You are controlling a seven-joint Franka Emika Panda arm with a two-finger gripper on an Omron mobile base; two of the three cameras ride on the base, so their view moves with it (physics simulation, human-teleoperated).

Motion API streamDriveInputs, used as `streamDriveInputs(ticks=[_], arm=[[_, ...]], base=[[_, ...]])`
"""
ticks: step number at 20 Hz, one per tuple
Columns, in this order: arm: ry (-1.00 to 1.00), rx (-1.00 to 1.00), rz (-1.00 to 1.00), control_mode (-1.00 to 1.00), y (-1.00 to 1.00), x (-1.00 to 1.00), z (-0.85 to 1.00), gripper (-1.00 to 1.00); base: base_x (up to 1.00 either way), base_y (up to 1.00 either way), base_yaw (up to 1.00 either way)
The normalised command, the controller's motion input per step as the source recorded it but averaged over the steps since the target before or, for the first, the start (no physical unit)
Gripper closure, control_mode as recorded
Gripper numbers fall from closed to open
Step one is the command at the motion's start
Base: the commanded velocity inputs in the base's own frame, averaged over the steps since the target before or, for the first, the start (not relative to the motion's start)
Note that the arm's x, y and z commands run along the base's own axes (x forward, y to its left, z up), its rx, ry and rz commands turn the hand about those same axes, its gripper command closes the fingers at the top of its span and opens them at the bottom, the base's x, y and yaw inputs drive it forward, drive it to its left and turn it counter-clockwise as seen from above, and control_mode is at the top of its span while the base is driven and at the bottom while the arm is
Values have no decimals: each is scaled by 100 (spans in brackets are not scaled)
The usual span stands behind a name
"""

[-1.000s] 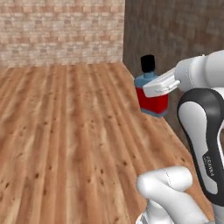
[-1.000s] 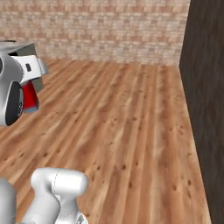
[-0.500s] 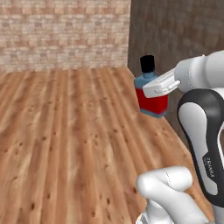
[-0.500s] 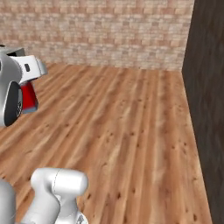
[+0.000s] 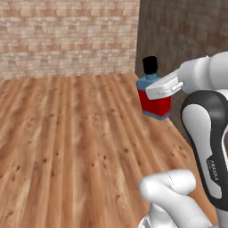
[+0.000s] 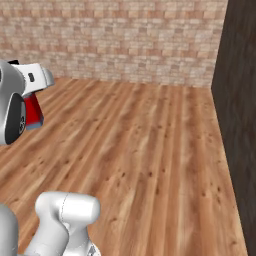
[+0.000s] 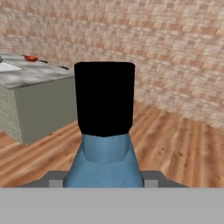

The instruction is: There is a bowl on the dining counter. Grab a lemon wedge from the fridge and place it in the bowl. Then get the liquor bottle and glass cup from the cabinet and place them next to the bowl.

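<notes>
You have one liquor bottle (image 5: 154, 95) (red body, blue shoulders, black cap) aloft above the wood floor (image 5: 67, 147), the gripper (image 5: 156, 91) closed on it. Beyond the bottle stands the dining counter (image 7: 37, 87), apparently bearing one small red item (image 7: 30, 58).

Small vertical lettering on the white arm (image 5: 209, 147) is too blurred to read

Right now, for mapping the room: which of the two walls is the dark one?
The wall on the right, dark brown; the wall ahead is pale brick.
</notes>
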Motion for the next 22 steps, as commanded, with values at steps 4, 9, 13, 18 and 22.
streamDriveInputs(ticks=[4,9,13,18,22], arm=[[0,0,0,100,0,0,0,100],[0,0,0,100,0,0,0,100],[0,0,0,100,0,0,0,100],[0,0,0,100,0,0,0,100],[0,0,0,100,0,0,0,100]], base=[[100,30,0],[100,29,2],[100,26,15],[100,16,28],[100,0,42]])
